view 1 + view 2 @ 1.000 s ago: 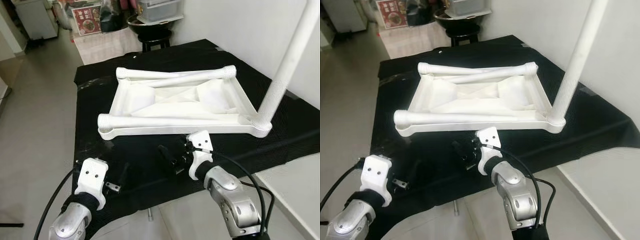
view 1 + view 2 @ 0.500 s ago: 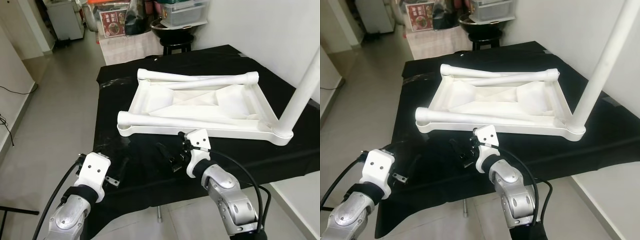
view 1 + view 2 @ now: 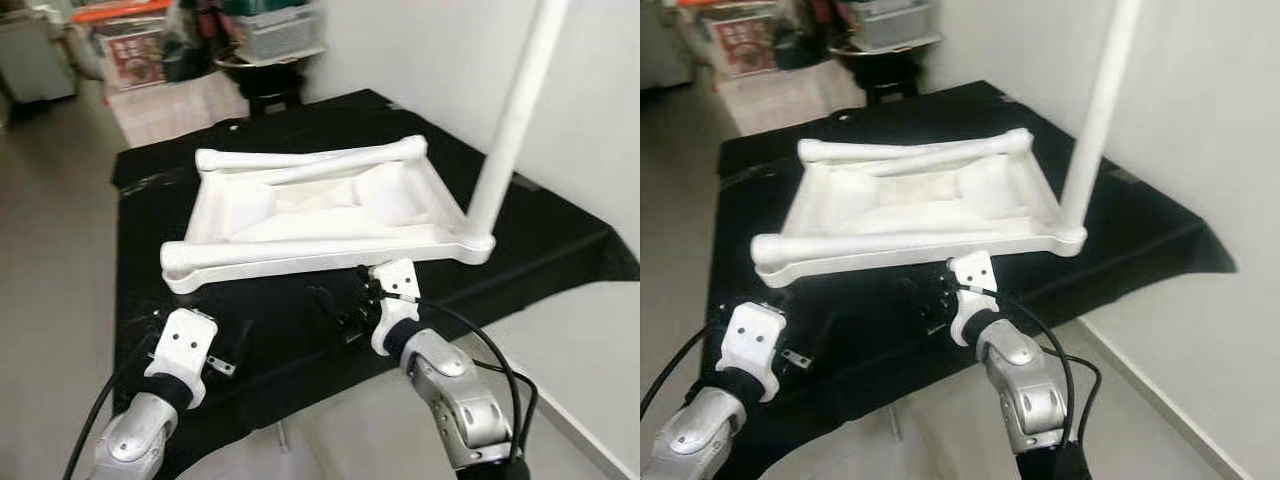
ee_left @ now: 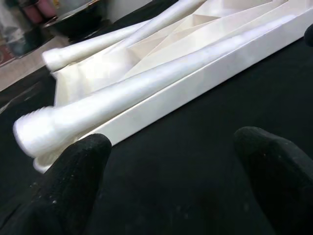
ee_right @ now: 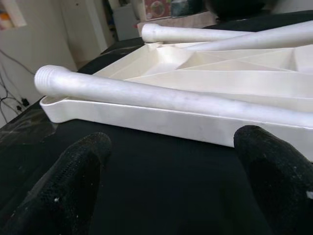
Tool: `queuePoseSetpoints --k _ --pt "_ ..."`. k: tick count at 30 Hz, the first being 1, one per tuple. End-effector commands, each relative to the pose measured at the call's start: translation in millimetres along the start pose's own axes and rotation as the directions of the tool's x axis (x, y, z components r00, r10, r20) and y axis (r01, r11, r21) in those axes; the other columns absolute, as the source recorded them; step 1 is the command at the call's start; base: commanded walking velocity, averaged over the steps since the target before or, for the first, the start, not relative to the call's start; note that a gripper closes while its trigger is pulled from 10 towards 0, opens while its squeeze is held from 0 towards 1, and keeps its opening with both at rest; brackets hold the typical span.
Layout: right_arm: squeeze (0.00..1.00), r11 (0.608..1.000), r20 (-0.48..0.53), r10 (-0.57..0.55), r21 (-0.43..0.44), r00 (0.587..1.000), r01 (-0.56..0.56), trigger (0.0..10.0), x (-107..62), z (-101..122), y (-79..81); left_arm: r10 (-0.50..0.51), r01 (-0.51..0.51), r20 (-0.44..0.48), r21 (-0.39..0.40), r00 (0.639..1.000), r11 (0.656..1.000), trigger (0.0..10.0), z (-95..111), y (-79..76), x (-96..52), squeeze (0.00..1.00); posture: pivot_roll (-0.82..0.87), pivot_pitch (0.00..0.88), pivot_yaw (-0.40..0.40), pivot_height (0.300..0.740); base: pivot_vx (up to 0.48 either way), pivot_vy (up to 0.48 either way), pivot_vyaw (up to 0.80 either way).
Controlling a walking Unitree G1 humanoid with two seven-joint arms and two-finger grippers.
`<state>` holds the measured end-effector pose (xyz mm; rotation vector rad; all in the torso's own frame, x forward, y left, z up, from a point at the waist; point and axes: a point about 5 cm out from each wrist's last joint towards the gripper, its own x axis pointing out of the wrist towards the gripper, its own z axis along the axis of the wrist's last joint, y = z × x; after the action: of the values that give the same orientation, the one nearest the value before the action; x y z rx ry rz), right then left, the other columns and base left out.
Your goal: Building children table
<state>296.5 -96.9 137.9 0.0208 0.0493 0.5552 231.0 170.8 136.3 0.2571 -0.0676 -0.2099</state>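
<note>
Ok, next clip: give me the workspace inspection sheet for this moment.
Surface: black cloth over a low platform.
Job's things: white tabletop lying upside down; one leg standing upright in its near right corner; three loose legs lying on it, including the near leg.
Clutter: nothing seen on the cloth.
Grippers: left pincer open, low over the cloth near the tabletop's near left corner; right pincer open, facing the near edge.
Cables: black cable looping along the right arm.
Surroundings: white wall, stool, storage boxes behind.
</note>
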Motion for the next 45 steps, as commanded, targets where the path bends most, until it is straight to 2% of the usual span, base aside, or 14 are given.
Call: queuePoseSetpoints --k 1,15,21,27,32,45 --pt "0.00 1.000 0.015 0.011 0.011 1.000 -0.011 10.0 3.1 1.6 2.4 0.009 -0.009 -0.021 0.004 1.000 1.000 10.0 -5.3 3.7 -1.8 0.00 -0.12 0.035 0.095 0.740 0.000 0.000 -0.80" --pt "0.00 0.999 0.025 0.018 0.026 1.000 -0.019 10.0 4.3 1.9 3.8 -0.021 0.021 -0.010 0.010 1.000 1.000 10.0 -5.0 4.1 -2.2 0.00 -0.12 0.037 0.095 0.740 0.000 0.000 -0.80" --pt "0.00 0.999 0.030 0.028 0.023 0.999 -0.028 10.0 5.0 2.5 4.2 -0.028 0.028 -0.005 0.060 1.000 0.998 10.0 -2.6 5.6 -0.4 0.00 -0.11 0.036 0.091 0.740 0.000 0.000 -0.76" --pt "0.00 0.999 0.042 0.044 0.005 0.998 -0.044 10.0 5.2 4.4 5.8 -0.023 0.022 0.005 0.066 1.000 0.998 10.0 0.6 8.4 1.3 0.00 -0.11 0.040 0.090 0.740 0.000 0.000 0.00" --pt "0.00 0.999 0.041 0.046 0.005 0.998 -0.046 10.0 5.2 4.3 5.6 0.022 -0.022 0.004 0.047 1.000 0.999 10.0 1.1 13.2 2.3 0.00 -0.11 0.042 0.088 0.740 0.000 0.000 0.00" --pt "0.00 0.999 0.045 0.049 0.007 0.998 -0.049 10.0 6.1 4.7 6.1 0.029 -0.029 0.005 0.050 1.000 0.998 10.0 4.4 14.3 5.1 0.00 -0.11 0.044 0.087 0.740 0.000 0.467 0.00"
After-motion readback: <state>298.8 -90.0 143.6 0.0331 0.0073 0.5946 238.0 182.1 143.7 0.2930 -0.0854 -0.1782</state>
